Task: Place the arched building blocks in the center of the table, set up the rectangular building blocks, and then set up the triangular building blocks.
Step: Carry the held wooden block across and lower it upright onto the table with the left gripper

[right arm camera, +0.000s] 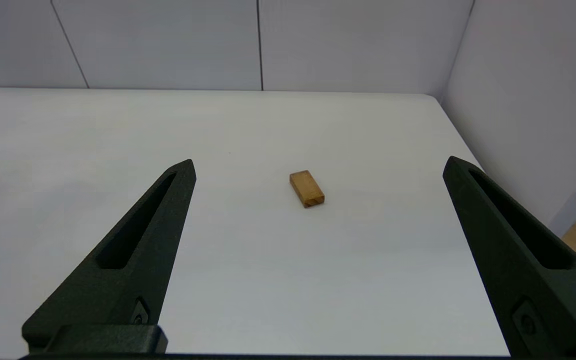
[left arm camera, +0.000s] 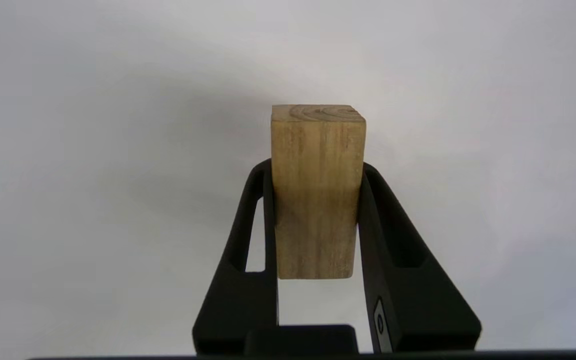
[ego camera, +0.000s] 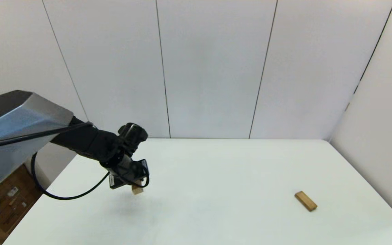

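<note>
My left gripper (ego camera: 135, 186) hangs over the left part of the white table (ego camera: 216, 177), shut on the chunky light-brown arched building block (ego camera: 137, 189). In the left wrist view the arched block (left arm camera: 317, 190) sits clamped between both black fingers of the left gripper (left arm camera: 314, 167), its end sticking out past the tips. It is off the surface, with a faint shadow below. The flat rectangular building block (ego camera: 306, 200) lies at the table's right side. The open right gripper (right arm camera: 319, 165) is well short of the rectangular block (right arm camera: 307, 188). The triangular building block is out of view.
White wall panels (ego camera: 216, 68) stand behind the table, and another white wall runs along its right edge. A wooden floor with a cardboard box (ego camera: 12, 199) shows past the table's left edge. My right arm does not show in the head view.
</note>
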Robot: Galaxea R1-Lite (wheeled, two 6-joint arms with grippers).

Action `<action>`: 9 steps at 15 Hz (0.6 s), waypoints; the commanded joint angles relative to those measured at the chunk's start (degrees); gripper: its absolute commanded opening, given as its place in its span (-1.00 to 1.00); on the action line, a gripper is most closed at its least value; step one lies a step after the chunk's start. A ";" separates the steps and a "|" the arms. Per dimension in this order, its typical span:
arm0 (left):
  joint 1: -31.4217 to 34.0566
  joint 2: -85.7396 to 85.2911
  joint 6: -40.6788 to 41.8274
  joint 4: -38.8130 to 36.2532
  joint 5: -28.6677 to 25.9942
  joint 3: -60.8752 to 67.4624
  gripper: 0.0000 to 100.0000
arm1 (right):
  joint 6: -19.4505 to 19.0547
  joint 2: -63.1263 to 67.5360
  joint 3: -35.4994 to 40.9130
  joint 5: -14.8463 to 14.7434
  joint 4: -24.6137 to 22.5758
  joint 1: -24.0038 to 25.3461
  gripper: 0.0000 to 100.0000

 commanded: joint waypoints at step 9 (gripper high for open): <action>-16.95 -1.57 64.21 7.92 -18.74 -4.51 -1.00 | -0.02 0.07 0.01 -0.03 -0.01 0.01 1.00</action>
